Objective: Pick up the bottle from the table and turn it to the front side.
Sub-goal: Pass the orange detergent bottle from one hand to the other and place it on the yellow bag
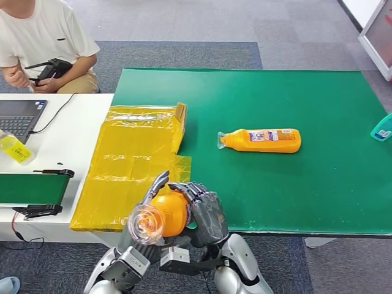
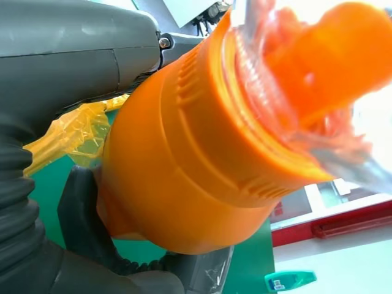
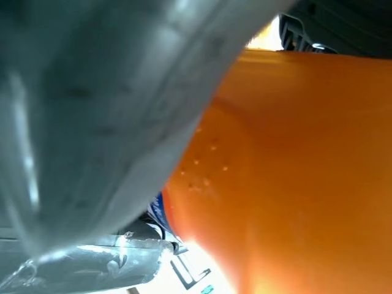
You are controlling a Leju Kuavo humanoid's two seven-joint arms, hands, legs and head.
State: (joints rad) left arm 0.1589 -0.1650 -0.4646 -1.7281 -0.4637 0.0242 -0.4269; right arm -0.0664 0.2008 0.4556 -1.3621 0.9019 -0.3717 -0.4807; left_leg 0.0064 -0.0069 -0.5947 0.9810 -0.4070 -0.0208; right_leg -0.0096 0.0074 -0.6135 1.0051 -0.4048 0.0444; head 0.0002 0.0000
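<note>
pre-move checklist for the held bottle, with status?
1. Held bottle is off the table, gripped by both hands: ok.
2. Right hand wraps the body; left hand is at the cap end: ok.
3. Clear cap points toward the camera: ok.
4. Label side facing front: cannot tell, little of the label shows.
5. Grip firmness: cannot tell, the wrist views are too close.
6. Second bottle lies apart on the green mat, yellow bag beside the hands: ok.

Glossy plastic bottle (image 1: 172,212) (clear cap)
</note>
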